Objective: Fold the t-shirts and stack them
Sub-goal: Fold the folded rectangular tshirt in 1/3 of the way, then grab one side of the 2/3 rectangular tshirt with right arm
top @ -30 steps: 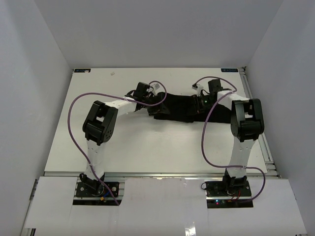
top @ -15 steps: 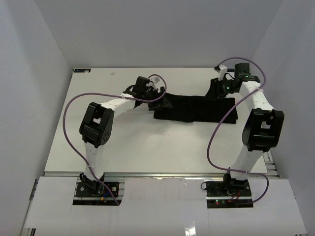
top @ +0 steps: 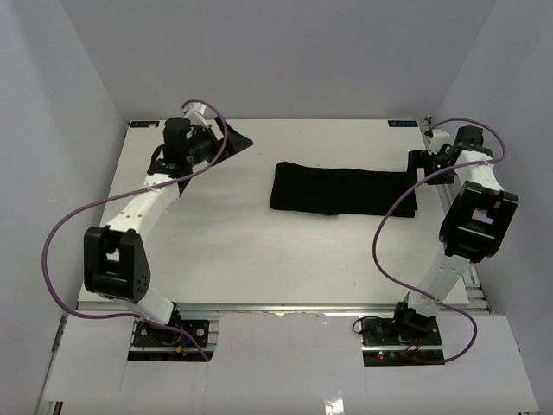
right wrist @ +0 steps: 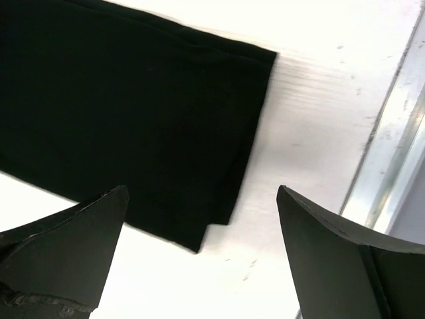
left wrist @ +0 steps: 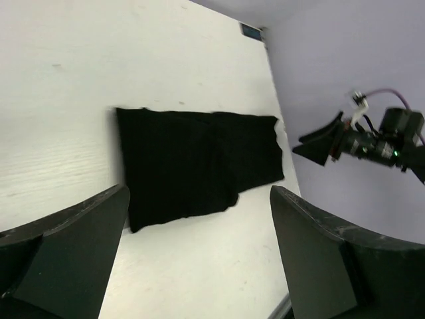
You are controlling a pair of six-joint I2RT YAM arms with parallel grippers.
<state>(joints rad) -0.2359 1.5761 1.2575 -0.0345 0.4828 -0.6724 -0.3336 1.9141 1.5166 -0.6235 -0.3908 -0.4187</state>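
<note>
both grippers open, black t-shirt lying folded on the table

from my overhead feed, the left gripper (left wrist: 199,199) hangs over the table (top: 259,251) at about 10 o'clock, jaws spread wide and well apart from the cloth; its wrist camera looks across bare white surface to the shirt. the t-shirt (top: 341,190) lies flat just past centre, toward 1 o'clock, folded into a long dark band running from 9 to 3 o'clock, with layered edges showing at its 3 o'clock end. the right gripper (right wrist: 202,189) is at about 2 o'clock, just beside that end and above it, jaws wide, not touching the fabric. the metal rail (right wrist: 388,133) of the table edge runs close by on its far side.
</note>
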